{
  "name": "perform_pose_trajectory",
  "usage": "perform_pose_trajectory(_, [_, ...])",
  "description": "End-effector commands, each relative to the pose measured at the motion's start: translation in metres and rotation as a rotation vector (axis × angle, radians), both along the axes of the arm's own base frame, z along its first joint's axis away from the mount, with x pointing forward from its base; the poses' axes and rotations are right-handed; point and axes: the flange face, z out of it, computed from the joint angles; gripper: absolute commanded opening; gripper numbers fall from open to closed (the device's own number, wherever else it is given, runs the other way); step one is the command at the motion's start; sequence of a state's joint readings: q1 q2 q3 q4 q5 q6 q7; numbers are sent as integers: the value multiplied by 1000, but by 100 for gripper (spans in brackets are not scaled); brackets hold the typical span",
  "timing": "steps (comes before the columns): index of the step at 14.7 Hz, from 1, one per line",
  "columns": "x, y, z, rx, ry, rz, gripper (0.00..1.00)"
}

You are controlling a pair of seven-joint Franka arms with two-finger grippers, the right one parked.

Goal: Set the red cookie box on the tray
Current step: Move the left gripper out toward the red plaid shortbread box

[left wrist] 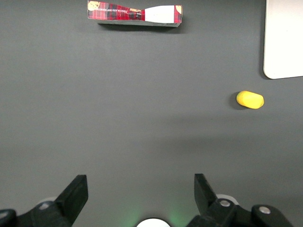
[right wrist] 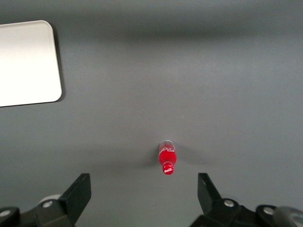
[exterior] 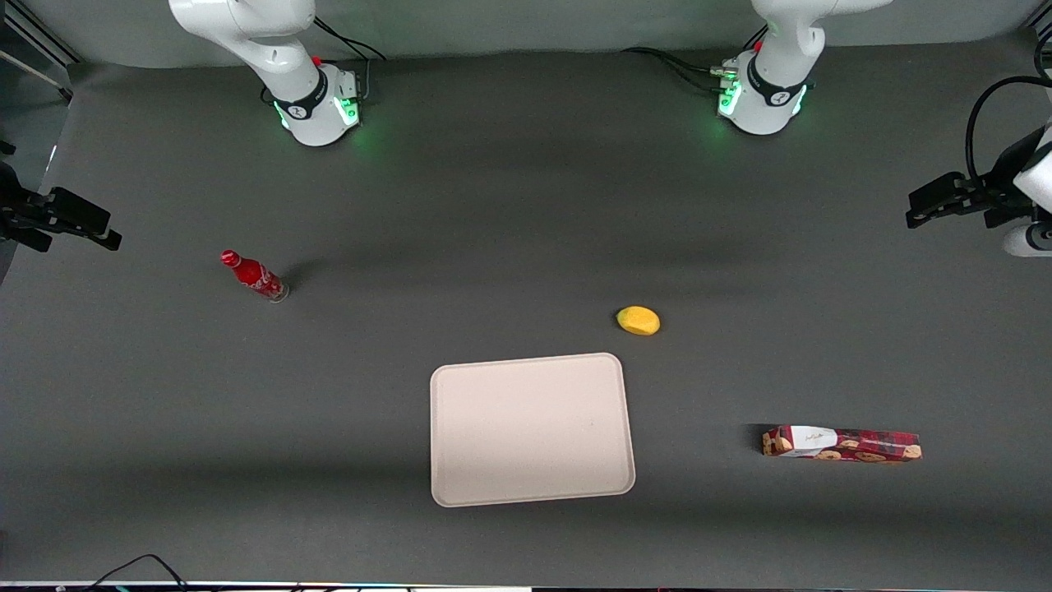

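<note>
The red cookie box (exterior: 842, 444) lies flat on the dark table toward the working arm's end, beside the tray and a gap away from it. In the left wrist view the red cookie box (left wrist: 134, 13) shows its white label patch. The cream-white tray (exterior: 532, 427) sits mid-table, close to the front camera, with nothing on it; one corner of the tray (left wrist: 284, 38) appears in the wrist view. My left gripper (exterior: 914, 207) hovers at the working arm's end, farther from the front camera than the box. The gripper (left wrist: 140, 182) is open and holds nothing.
A yellow lemon-like fruit (exterior: 639, 321) lies just off the tray's corner, farther from the front camera than the tray; it also shows as the yellow fruit (left wrist: 250, 100). A small red bottle (exterior: 253, 276) stands toward the parked arm's end.
</note>
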State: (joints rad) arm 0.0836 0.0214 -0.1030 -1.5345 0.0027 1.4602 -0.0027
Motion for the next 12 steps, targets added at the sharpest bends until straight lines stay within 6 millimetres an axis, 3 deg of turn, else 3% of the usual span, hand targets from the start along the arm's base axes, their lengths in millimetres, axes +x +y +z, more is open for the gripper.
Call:
perform_pose_trajectory(1, [-6, -2, 12, 9, 2, -21, 100])
perform_pose_trajectory(12, [4, 10, -5, 12, 28, 20, 100])
